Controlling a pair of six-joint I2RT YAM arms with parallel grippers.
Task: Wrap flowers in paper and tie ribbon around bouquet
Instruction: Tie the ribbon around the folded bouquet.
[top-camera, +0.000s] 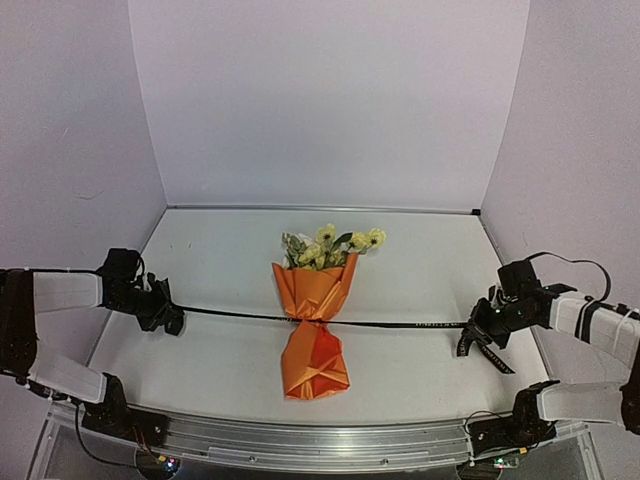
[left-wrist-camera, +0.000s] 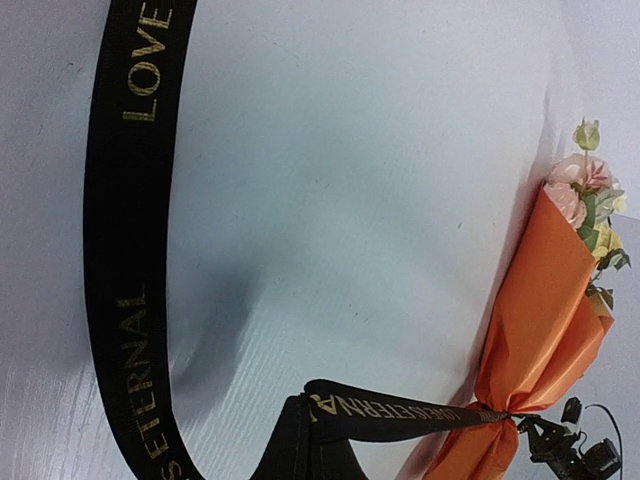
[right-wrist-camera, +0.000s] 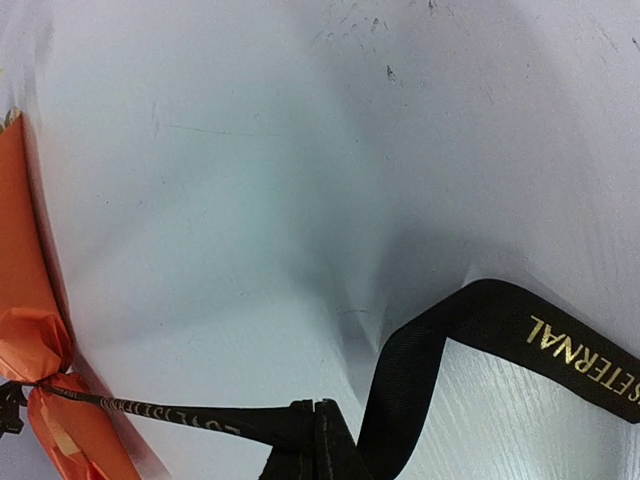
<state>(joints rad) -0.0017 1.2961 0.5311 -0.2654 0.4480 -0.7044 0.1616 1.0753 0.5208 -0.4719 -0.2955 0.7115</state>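
Note:
The bouquet (top-camera: 313, 325) lies mid-table: orange paper (top-camera: 315, 290) wrapped around yellow-cream flowers (top-camera: 330, 245), heads pointing to the far side. A black ribbon (top-camera: 400, 324) with gold lettering is cinched round the bouquet's waist and stretched taut left and right. My left gripper (top-camera: 172, 318) is shut on the ribbon's left end, my right gripper (top-camera: 470, 335) on its right end. In the left wrist view the ribbon (left-wrist-camera: 400, 420) runs from the pinched jaws to the paper (left-wrist-camera: 545, 320); a loose tail (left-wrist-camera: 125, 250) curves past. The right wrist view shows the ribbon (right-wrist-camera: 180, 412) taut to the paper (right-wrist-camera: 30, 330).
White walls close the table on three sides, and a metal rail (top-camera: 310, 445) runs along the near edge. The ribbon's free tail (right-wrist-camera: 560, 345) lies on the table by the right gripper.

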